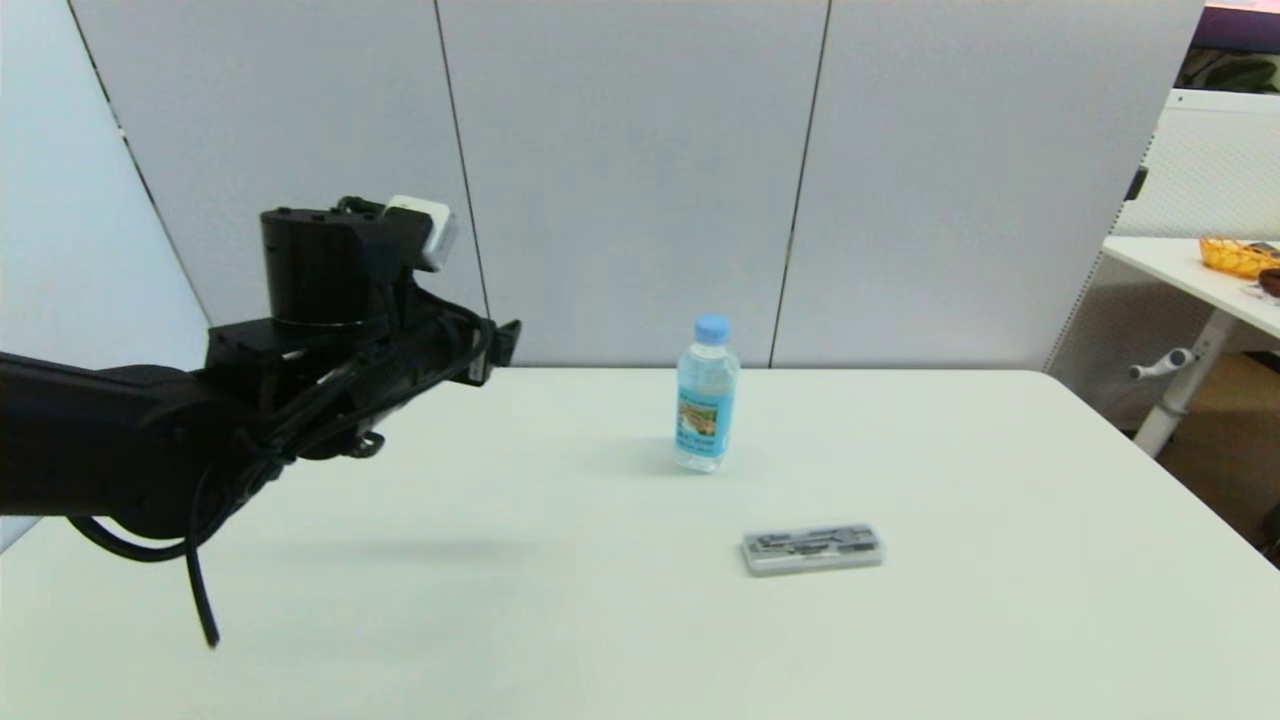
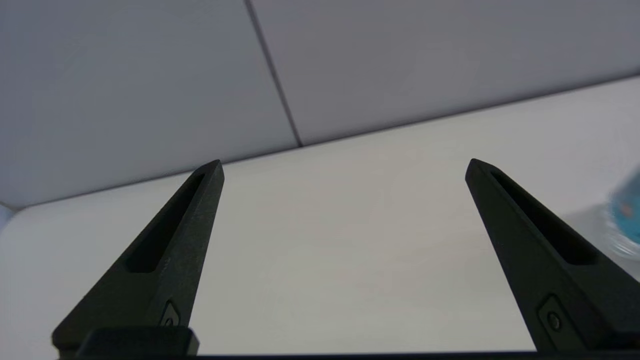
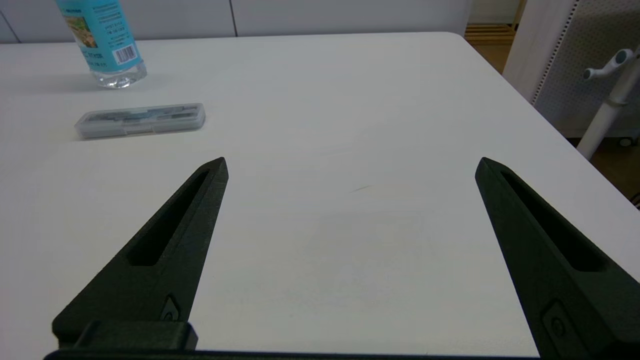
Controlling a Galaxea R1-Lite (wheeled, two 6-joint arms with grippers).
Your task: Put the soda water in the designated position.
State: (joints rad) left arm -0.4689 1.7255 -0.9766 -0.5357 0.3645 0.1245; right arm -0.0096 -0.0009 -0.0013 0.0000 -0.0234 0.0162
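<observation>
Both grippers' jaws spread wide, empty; soda water (image 1: 706, 393) label's barcode only in the right wrist view.

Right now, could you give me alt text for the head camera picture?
A soda water bottle stands upright near the far middle of a white table. A flat grey case lies apart in front of it, and the robot's black left arm reaches in, raised, at the left.
</observation>
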